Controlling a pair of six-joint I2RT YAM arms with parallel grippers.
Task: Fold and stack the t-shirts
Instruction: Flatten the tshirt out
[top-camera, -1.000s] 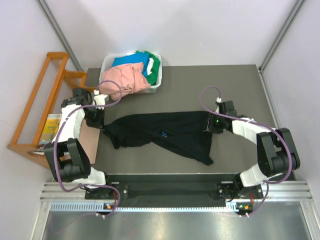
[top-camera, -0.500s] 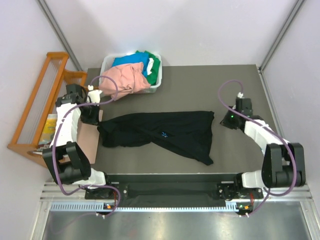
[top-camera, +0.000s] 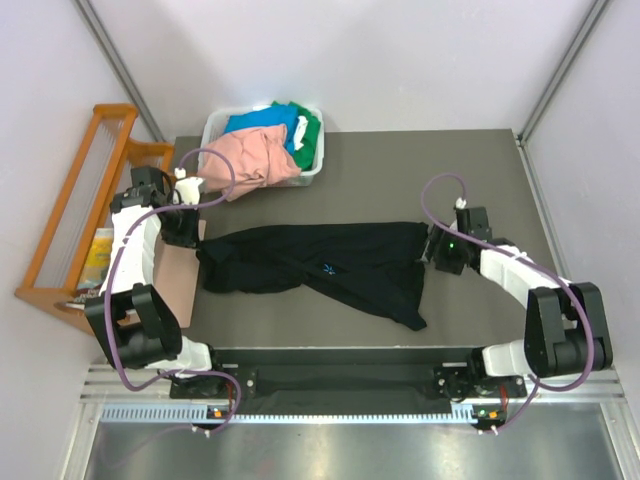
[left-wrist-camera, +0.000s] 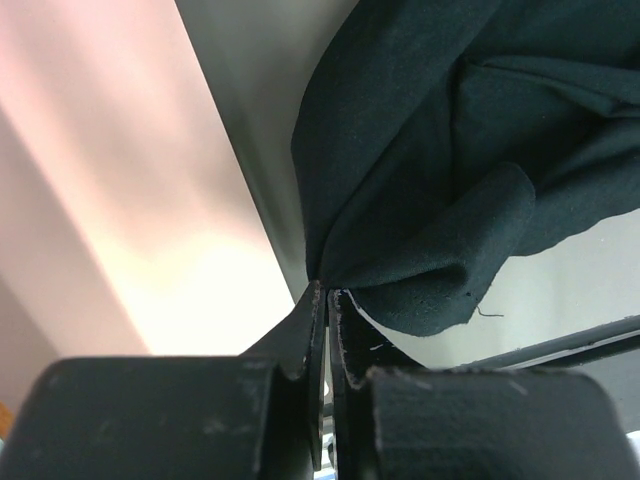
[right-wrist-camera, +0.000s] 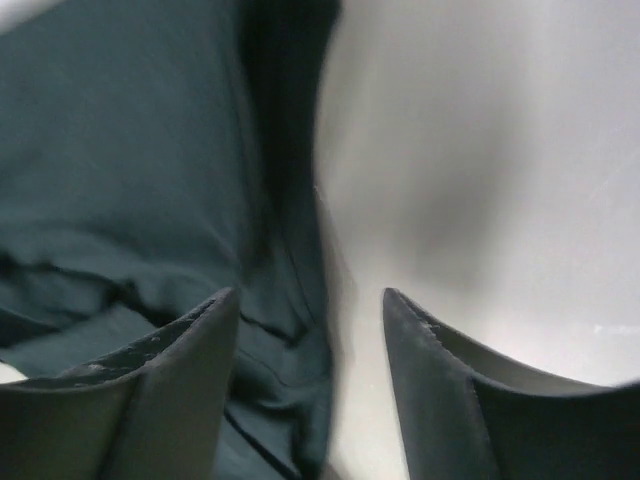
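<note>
The black t-shirt (top-camera: 330, 265) with a small light-blue chest mark lies stretched across the middle of the table. My left gripper (top-camera: 196, 240) is shut on its left edge; in the left wrist view the closed jaws (left-wrist-camera: 324, 292) pinch the black cloth (left-wrist-camera: 450, 170). My right gripper (top-camera: 436, 252) is open at the shirt's right edge; in the right wrist view its fingertips (right-wrist-camera: 310, 296) straddle the cloth's edge (right-wrist-camera: 150, 170), one finger over the cloth, one over bare table. Salmon-pink (top-camera: 250, 160), blue (top-camera: 262, 122) and green (top-camera: 308, 130) shirts lie in the bin.
The white plastic bin (top-camera: 315, 170) stands at the table's back left. A wooden rack (top-camera: 85, 200) stands off the table's left side. A brown board (top-camera: 175, 285) lies at the left edge under my left arm.
My right gripper moved out to the right, away from the shirt, then came back to its right edge. My left gripper pulled the shirt's left edge slightly leftward and holds it.
</note>
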